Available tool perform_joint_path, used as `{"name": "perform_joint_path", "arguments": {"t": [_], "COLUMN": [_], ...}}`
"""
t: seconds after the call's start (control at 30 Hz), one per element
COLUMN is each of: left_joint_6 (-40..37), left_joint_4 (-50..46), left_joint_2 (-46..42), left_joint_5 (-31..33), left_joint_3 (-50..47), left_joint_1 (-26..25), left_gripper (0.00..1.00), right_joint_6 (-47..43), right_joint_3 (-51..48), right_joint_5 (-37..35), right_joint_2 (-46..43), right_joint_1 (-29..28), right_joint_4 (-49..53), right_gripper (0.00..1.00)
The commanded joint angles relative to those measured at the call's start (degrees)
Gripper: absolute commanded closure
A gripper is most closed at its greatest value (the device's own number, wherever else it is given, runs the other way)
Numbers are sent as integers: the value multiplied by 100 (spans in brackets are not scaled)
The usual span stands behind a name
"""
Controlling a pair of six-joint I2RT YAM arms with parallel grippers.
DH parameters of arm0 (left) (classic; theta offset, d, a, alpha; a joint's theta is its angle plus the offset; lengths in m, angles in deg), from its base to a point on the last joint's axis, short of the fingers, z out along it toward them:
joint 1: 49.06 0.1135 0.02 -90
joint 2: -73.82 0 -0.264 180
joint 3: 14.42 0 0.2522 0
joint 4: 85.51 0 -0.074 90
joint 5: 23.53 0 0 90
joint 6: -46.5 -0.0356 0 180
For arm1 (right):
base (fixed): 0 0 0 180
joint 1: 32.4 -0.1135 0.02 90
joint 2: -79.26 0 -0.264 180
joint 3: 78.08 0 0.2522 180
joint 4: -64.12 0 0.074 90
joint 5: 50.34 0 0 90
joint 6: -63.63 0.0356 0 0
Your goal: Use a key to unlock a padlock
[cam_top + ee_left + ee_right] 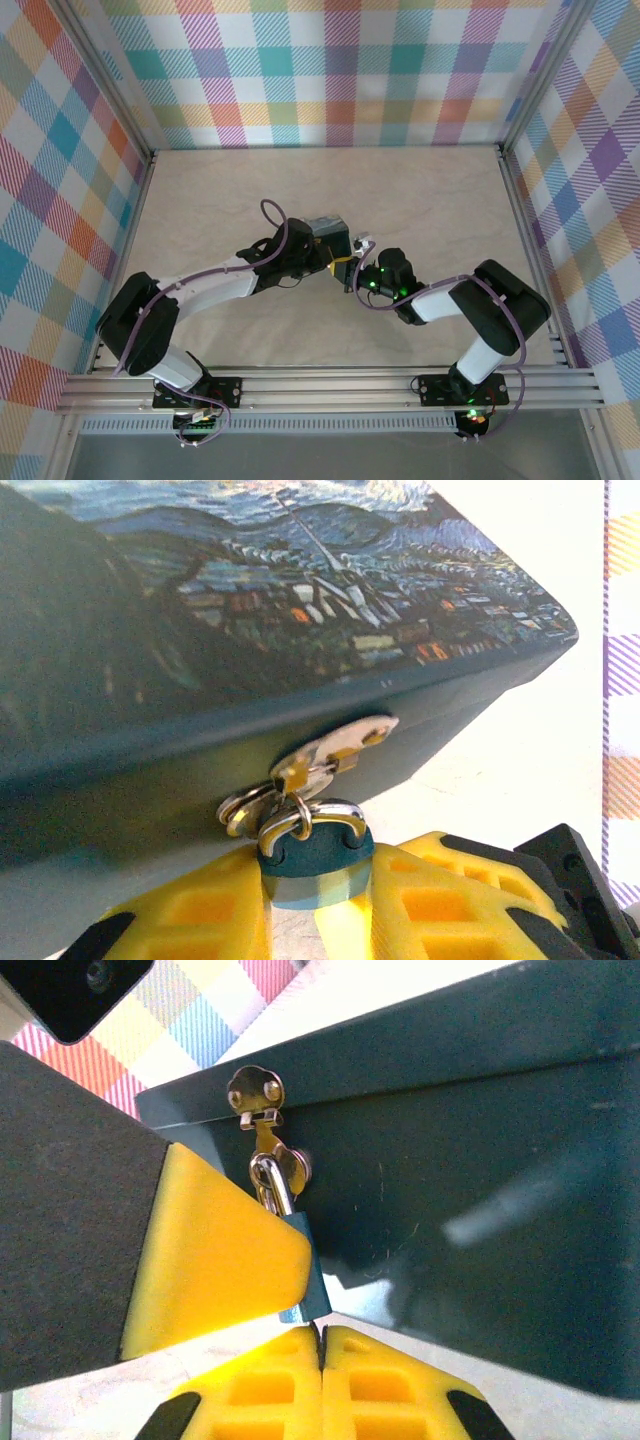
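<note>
I see the padlock (314,858), hung from the hasp (335,748) of the tin (250,610), clamped between the jaws of the left gripper (318,880), while the right gripper (322,1345) has its jaws together just beneath it.

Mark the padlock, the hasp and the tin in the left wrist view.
padlock (315,865): left wrist view, blue body.
hasp (345,743): left wrist view, flat metal plate.
tin (300,600): left wrist view, printed lid.

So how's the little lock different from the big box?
The padlock is tiny; the tin is far bigger. The padlock is plain blue and silvery; the tin carries a swirly night-sky painting on top. Both are mostly blue.
</note>
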State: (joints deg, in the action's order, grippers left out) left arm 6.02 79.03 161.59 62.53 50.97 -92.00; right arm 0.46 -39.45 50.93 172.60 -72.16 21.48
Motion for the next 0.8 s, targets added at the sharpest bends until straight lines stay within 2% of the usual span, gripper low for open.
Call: {"name": "perform_joint_path", "arguments": {"t": [0.0, 0.1, 0.2, 0.33, 0.47, 0.63, 0.77], "left_joint_6": [191, 290, 312, 329, 383, 501, 936], "left_joint_4": [161, 325, 294, 186, 138, -13, 581], "left_joint_2": [274, 298, 238, 82, -91, -496, -745], "left_joint_5": [-539, -430, -303, -167, -100, 54, -94], "left_joint_3": [-19, -81, -88, -120, -194, -390, -895], "left_joint_1": [-115, -111, -95, -80, -47, 32, 119], "left_gripper": [75, 73, 68, 53, 43, 35, 36], "right_joint_6": [245, 411, 698, 1149, 1263, 1448, 1947], "right_joint_3": [258, 134, 197, 165, 352, 537, 524], "right_joint_5": [-96, -137, -238, -223, -178, -61, 118], "right_joint_2": [83, 257, 236, 92, -51, -152, -141], "right_joint_1": [-11, -11, -11, -12, -12, -13, -10], "right_joint_4": [-518, -461, 258, 930, 1700, 2332, 2228], "right_gripper": [100, 100, 100, 100, 100, 100, 100]}}
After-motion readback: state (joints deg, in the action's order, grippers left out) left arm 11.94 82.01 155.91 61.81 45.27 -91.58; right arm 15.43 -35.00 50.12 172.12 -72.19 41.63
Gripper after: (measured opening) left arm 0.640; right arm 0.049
